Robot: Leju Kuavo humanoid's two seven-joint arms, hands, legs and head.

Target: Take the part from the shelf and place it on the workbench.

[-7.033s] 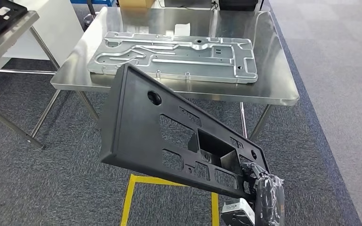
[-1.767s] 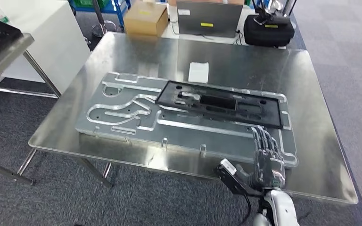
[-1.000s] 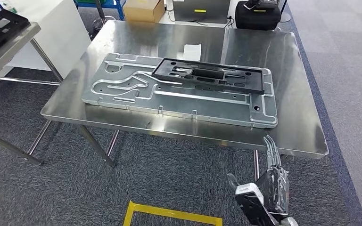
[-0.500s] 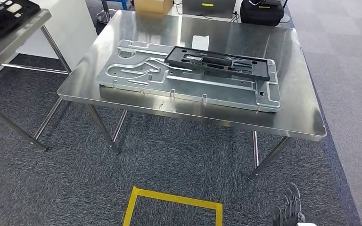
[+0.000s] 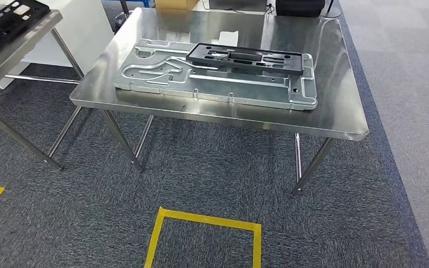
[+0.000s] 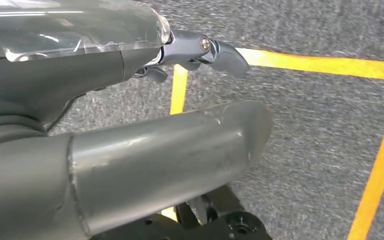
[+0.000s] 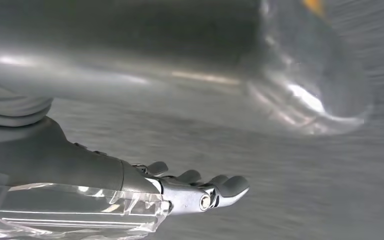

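Note:
The black plastic part [image 5: 246, 58], a long flat frame with cut-outs, lies on the far side of the grey metal fixture plate [image 5: 162, 75] on the steel workbench [image 5: 335, 106]. Nothing touches it. My left hand [image 6: 130, 100] hangs over grey carpet with yellow floor lines, its fingers [image 6: 205, 48] stretched out and holding nothing. In the right wrist view my right hand [image 7: 105, 165] also hangs over the carpet. Its fingers [image 7: 215, 187] are extended and it holds nothing.
A steel shelf table [image 5: 17, 47] stands at the left with another black part [image 5: 8, 17] on it. A yellow square floor marking [image 5: 201, 220] lies on the carpet in front of the workbench. A black bag [image 5: 299, 6] sits beyond the bench's far edge.
The whole picture has shifted and the workbench looks farther off, so the camera has moved back. My right hand has dropped out of the head view. The black part stays on the plate.

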